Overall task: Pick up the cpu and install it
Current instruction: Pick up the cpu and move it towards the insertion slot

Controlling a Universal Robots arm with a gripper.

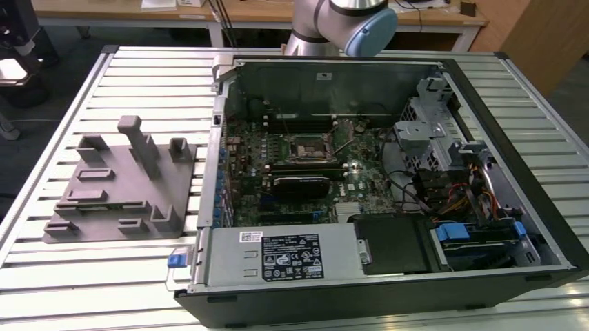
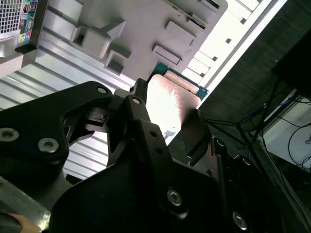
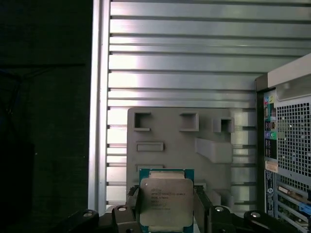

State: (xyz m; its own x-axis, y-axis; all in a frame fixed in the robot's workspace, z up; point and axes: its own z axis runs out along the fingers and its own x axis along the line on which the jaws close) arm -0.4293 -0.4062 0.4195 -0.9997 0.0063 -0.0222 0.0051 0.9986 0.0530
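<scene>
Over slatted table (image 3: 184, 63) | tool (image 3: 167, 216) clamped on cpu (image 3: 166, 199) (metal top showing) | grey fixture (image 3: 180, 143) behind

My arm (image 1: 318, 24) is a smooth silver-grey metal tube; its joint wears a round pale blue cap (image 1: 370, 33); my end effector (image 2: 170, 109) is matte black all over, built of flat angular link plates; bright silver screws (image 2: 175, 196) with round heads sit at its pivots; its fingers (image 3: 201, 206) are dark and narrow.
</scene>
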